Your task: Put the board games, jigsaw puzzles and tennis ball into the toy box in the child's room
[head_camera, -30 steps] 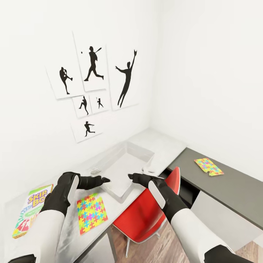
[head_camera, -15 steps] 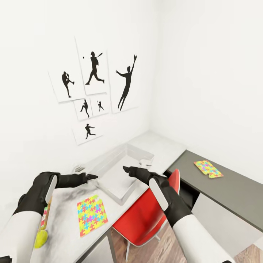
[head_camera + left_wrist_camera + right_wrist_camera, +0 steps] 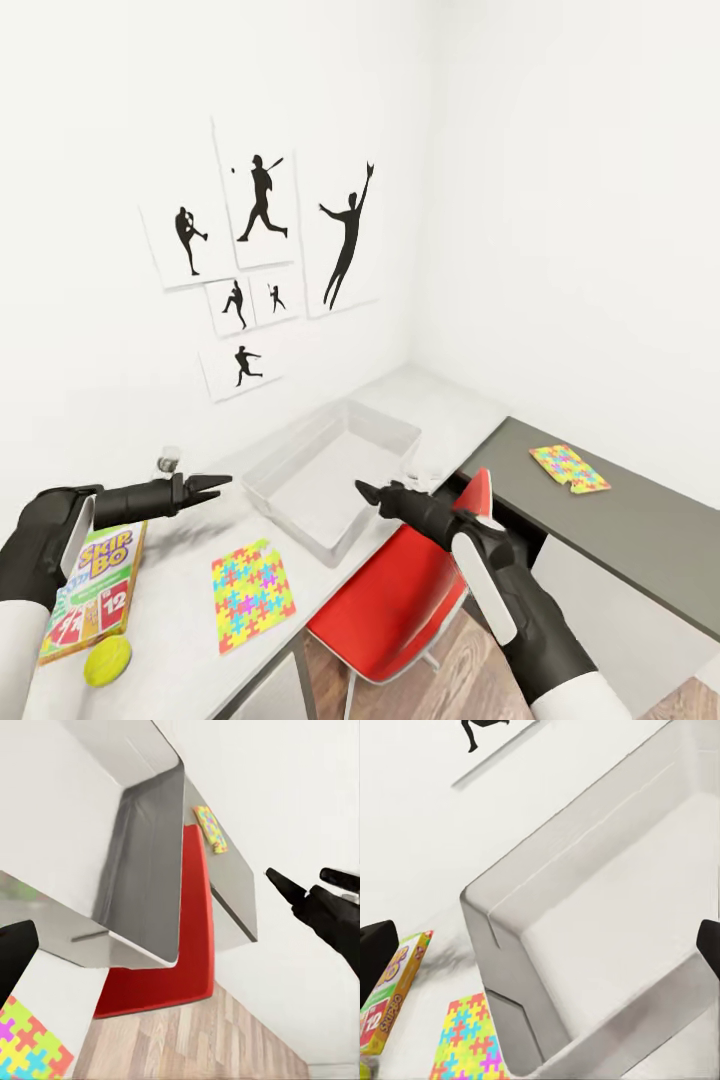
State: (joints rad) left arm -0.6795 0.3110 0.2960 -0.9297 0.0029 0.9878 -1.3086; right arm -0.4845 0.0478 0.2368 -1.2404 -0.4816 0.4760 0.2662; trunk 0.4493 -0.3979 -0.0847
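The light-grey toy box (image 3: 300, 527) stands on the pale table (image 3: 180, 625) with nothing in it; the right wrist view looks into it (image 3: 502, 967). To its left lie a jigsaw puzzle (image 3: 252, 595), the SKIP-BO board game (image 3: 95, 590) and the tennis ball (image 3: 107, 660). A second jigsaw puzzle (image 3: 568, 468) lies on the dark stretch of the desk at the right. My left gripper (image 3: 212, 485) hovers open left of the box, above the game. Over the box's near right corner my right gripper (image 3: 368, 490) hangs open, holding nothing. The bed is out of view.
A red chair (image 3: 400, 590) is tucked under the desk in front of the box. Black sports silhouettes (image 3: 262, 200) hang on the white wall. Wood floor (image 3: 440, 680) lies below.
My left arm has swung left and back, uncovering the SKIP-BO game and the tennis ball. The right gripper has drawn back slightly from over the box. The view has shifted a little.
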